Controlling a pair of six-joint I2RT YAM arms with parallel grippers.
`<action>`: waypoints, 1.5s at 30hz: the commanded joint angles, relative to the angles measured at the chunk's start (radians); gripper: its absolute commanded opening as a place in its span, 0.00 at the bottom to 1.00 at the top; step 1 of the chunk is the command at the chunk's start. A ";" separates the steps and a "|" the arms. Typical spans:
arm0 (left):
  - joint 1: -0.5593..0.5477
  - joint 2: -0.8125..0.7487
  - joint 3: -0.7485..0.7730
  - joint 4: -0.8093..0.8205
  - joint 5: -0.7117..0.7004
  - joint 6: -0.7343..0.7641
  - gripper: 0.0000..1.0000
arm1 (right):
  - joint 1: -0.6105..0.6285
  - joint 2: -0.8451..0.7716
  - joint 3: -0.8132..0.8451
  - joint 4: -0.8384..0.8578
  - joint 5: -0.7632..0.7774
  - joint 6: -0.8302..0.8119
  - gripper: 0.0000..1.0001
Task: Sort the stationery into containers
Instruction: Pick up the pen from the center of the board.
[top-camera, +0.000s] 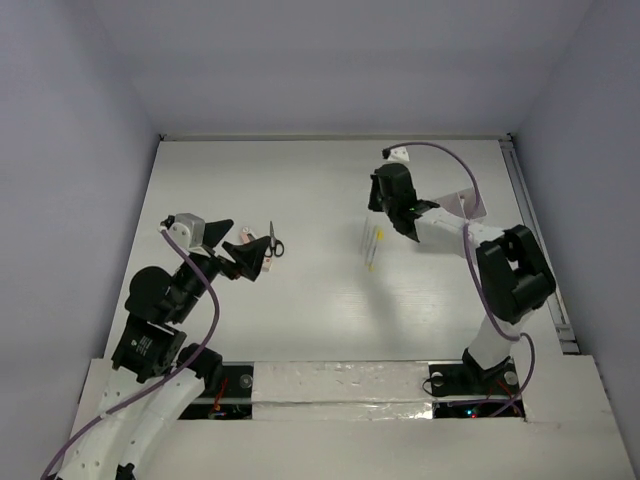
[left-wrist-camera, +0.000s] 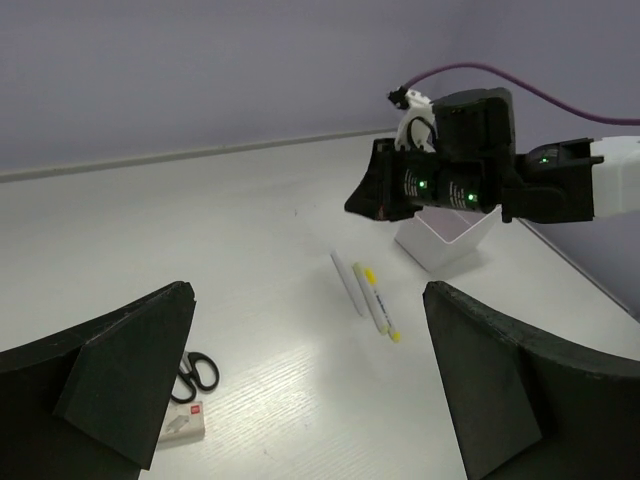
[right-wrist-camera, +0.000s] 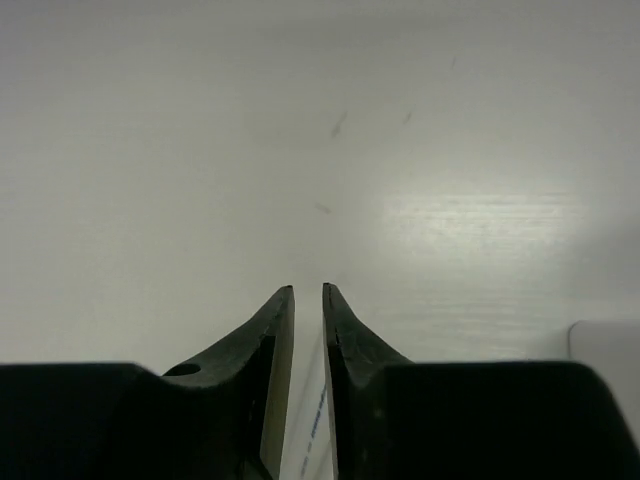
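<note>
Holding nothing, the right claw (right-wrist-camera: 308, 290) is nearly closed, clear of the table. Three pens (top-camera: 371, 246) lie just beneath the claw, and the translucent box (top-camera: 466, 206) sits close beside its wrist. Looks like the reach step: next it must go down to the pens and grip one. Left claw (top-camera: 247, 258) hangs spread wide, scissors (top-camera: 274, 243) and small block (top-camera: 240, 237) right by its tips.

I see a white, faintly grained table (top-camera: 300, 330). Near the centre of the top view a few thin pens (top-camera: 371, 245) lie close together. To their left lie black-handled scissors (top-camera: 274, 242), with a small pale block (top-camera: 243, 237) just beside them. A translucent box (top-camera: 468, 204) stands centre-right.
</note>
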 joint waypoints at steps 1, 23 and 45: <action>0.013 0.031 0.043 0.024 -0.010 0.011 0.99 | 0.005 0.041 0.051 -0.121 -0.072 0.069 0.27; 0.046 0.051 0.043 0.035 0.018 0.012 0.99 | 0.023 0.219 0.109 -0.199 -0.112 0.113 0.36; 0.046 0.005 0.038 0.040 0.029 0.008 0.99 | 0.120 0.382 0.321 -0.428 0.075 0.044 0.15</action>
